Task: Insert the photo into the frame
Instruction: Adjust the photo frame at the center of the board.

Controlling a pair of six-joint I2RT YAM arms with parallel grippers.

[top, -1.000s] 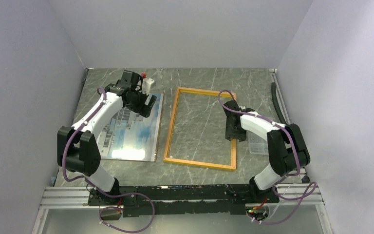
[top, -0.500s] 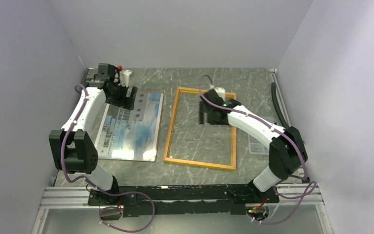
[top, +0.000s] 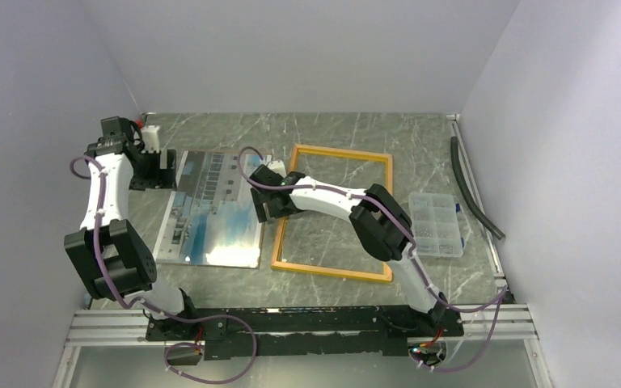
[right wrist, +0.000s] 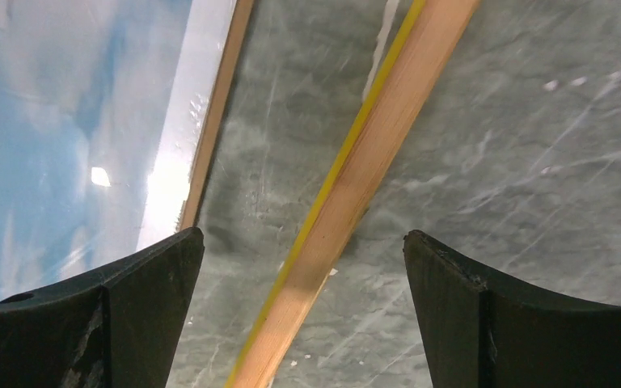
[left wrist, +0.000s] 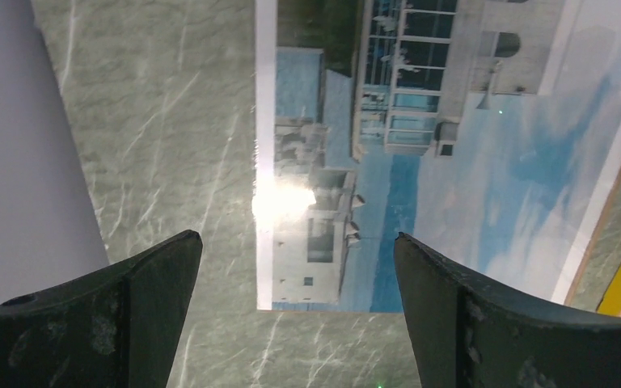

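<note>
Both arms are over the left half of the worktop [top: 348, 129]. Status as I see it:

- Left end effector [top: 155, 170] [left wrist: 295, 238]: fingers spread wide, nothing between them. It hangs by the far-left corner of the photo [top: 210, 212]. In its wrist view, the near-left corner of the print [left wrist: 453, 162] shows in the gap, with bare stone to the left.
- Right end effector [top: 265, 206] [right wrist: 302, 235]: also wide, gripping nothing. It sits over the gap between the photo's right edge and the frame [top: 340, 151]. In its wrist view, the frame's left rail [right wrist: 356, 178] runs diagonally through the gap, wood side up with a yellow strip along it. I can't tell whether the fingers touch the rail or the worktop.
- Photo: flat on the worktop, picture side up, just left of the frame and not inside it. Glare patch near its near edge. A thin brown edge shows beside its white border [right wrist: 202, 121]. Might be a board under it, can't confirm from here.
- Frame: flat, mid-worktop, stone visible through the opening.
- Clear parts box [top: 435, 225] right of the frame, apart from it. Black hose [top: 473, 186] along the right wall.
</note>
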